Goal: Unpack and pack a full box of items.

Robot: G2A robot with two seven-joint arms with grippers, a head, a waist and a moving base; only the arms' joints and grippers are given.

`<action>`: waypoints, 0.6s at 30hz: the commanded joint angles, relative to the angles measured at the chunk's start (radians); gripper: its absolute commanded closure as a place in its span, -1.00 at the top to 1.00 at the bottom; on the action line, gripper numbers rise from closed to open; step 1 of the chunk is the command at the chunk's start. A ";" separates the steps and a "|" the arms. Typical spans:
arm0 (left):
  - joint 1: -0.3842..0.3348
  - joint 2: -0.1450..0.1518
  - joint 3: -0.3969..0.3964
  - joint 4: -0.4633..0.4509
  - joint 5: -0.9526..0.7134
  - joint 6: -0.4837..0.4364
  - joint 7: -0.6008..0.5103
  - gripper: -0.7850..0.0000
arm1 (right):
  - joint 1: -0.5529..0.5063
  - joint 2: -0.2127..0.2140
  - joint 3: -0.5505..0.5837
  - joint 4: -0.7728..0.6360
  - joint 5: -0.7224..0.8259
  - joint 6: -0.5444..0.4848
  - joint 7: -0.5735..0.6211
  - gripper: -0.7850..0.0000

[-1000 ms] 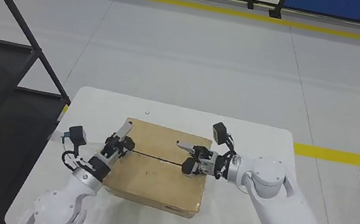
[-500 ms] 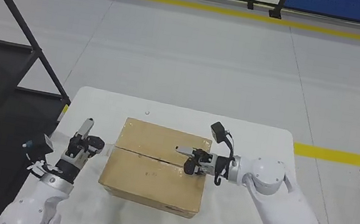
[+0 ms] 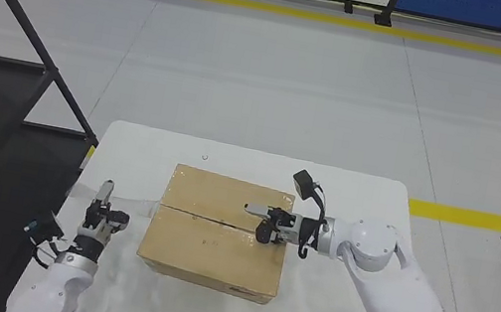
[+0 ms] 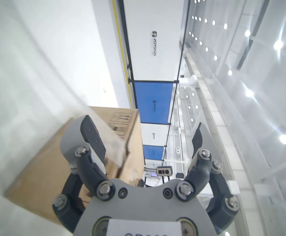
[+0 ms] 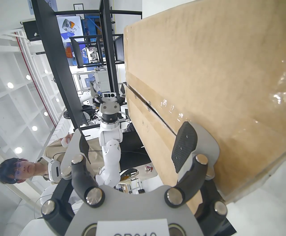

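The closed box (image 3: 215,241) is sitting on the table (image 3: 355,190). The right claw (image 3: 257,222) is hovering open over its three o'clock edge, and the left claw (image 3: 107,203) is gaping empty at nine o'clock.

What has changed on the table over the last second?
The left end effector came off the top of the box and drew back beside it, toward the robot. The right end effector, over the box top, hardly moved; the box stayed closed.
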 commanded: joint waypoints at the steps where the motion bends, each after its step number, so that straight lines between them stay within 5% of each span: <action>1: 0.003 -0.003 0.010 0.042 -0.015 0.004 0.007 1.00 | 0.000 0.000 0.000 0.000 0.000 0.000 0.000 1.00; 18: -0.270 -0.024 0.071 0.367 -0.062 0.024 -0.035 1.00 | 0.000 0.000 0.000 0.000 0.000 0.000 0.000 1.00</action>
